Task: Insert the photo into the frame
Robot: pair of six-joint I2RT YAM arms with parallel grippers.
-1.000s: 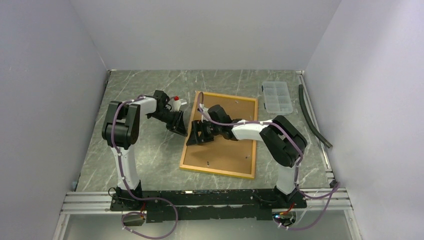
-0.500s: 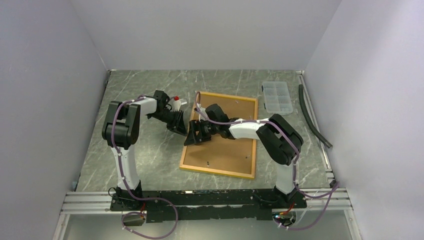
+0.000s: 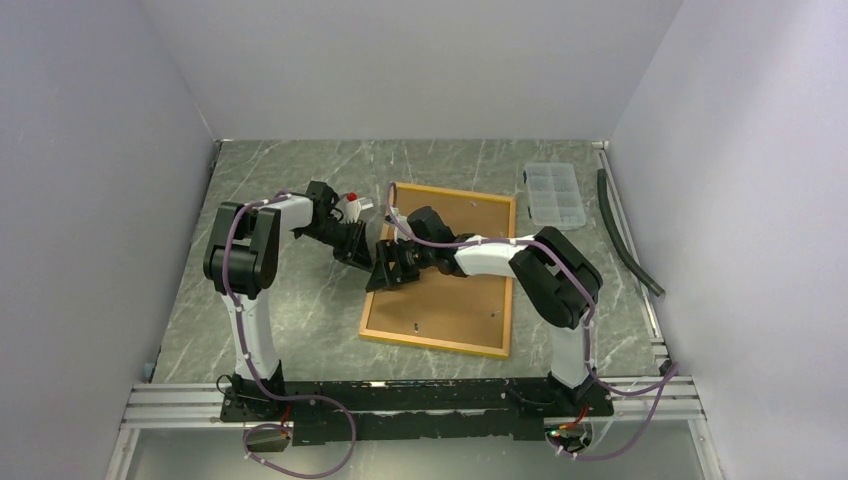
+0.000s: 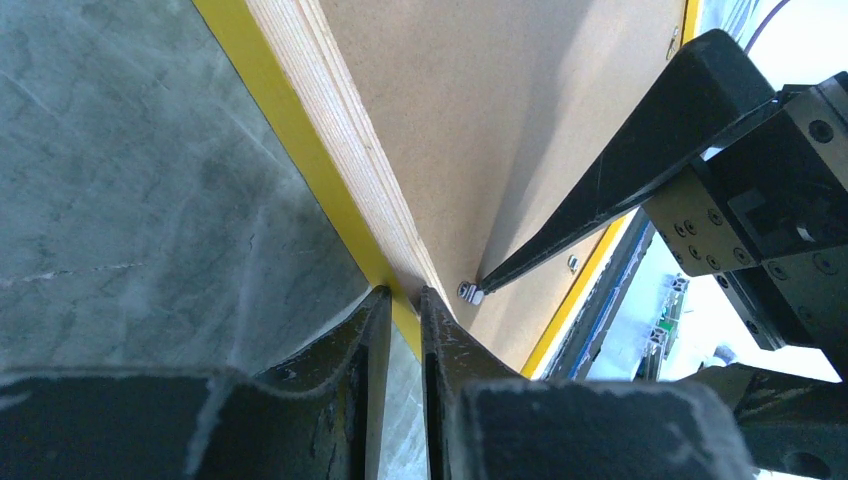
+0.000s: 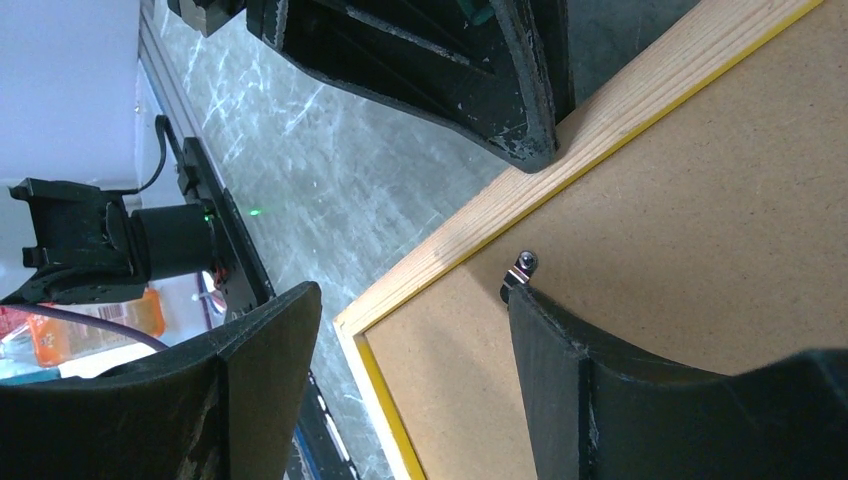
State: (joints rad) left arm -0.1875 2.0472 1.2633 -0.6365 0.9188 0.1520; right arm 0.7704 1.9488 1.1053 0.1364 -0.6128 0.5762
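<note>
Right tool (image 5: pixel 412 292) further left, astride frame (image 5: pixel 600 130) edge

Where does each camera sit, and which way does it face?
Top external: high behind left arm and right arm, both visible, looking down at the yellow-bordered rectangular picture frame, back up.
Left wrist: on the left arm, facing along the left hand to the frame's wooden edge.
Right wrist: on the right arm, facing past the right hand onto the frame's brown back.
Both wrist views share the small metal clip.
</note>
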